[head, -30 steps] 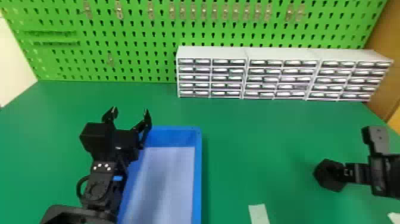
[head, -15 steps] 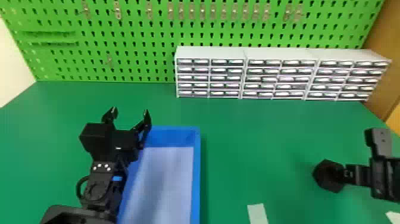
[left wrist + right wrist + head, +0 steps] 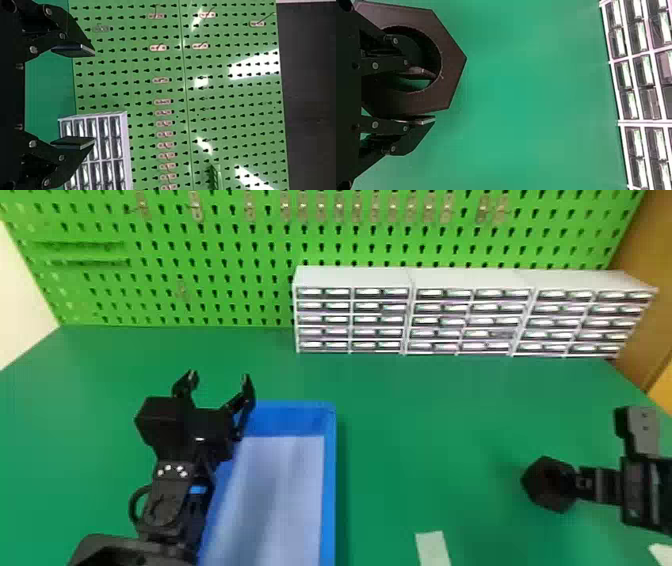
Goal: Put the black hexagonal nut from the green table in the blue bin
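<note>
Spotting black hexagonal nut (image 3: 537,482) at four o'clock, against green table (image 3: 425,415). Straddling its wall with right gripper (image 3: 592,485): fingers apart, one inside hole, one along outer edge, with gap showing on hole side. Seeing broad green stretch between nut and near-side rim of blue bin (image 3: 328,490), at seven o'clock. Parked at nine o'clock, by bin's far left corner: left gripper (image 3: 219,376), fingers spread wide. Spotting white strip (image 3: 433,547), five o'clock.
</note>
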`<state>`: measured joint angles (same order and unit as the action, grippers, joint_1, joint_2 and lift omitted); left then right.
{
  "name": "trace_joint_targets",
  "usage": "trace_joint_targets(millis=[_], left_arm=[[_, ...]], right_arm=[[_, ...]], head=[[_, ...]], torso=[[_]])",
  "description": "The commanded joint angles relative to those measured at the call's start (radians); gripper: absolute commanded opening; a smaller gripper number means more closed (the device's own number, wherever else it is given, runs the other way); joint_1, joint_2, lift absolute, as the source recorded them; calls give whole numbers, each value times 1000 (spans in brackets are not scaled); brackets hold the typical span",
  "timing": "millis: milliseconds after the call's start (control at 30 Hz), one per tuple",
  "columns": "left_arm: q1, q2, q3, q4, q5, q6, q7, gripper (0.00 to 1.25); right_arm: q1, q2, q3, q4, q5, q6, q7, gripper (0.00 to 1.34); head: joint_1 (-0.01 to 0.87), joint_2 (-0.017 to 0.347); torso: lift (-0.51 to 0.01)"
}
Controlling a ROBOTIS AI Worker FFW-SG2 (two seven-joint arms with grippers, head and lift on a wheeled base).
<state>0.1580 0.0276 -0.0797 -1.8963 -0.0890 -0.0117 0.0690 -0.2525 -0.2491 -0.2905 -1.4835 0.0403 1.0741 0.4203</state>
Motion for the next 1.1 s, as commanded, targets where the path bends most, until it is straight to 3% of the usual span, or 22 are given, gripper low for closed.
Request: trace_joint_targets(millis=[0,1067], left_arm=[[0,0,0,0,0,-1,0,784],[-3,0,-5,6,-2,1,0,782]], right_arm=[[2,4,-12,-12,-3,-2,0,250],[25,41,-65,-189,-88,-91,-2,250]], head=[[657,57],[657,57]], torso=[[-95],[-95]])
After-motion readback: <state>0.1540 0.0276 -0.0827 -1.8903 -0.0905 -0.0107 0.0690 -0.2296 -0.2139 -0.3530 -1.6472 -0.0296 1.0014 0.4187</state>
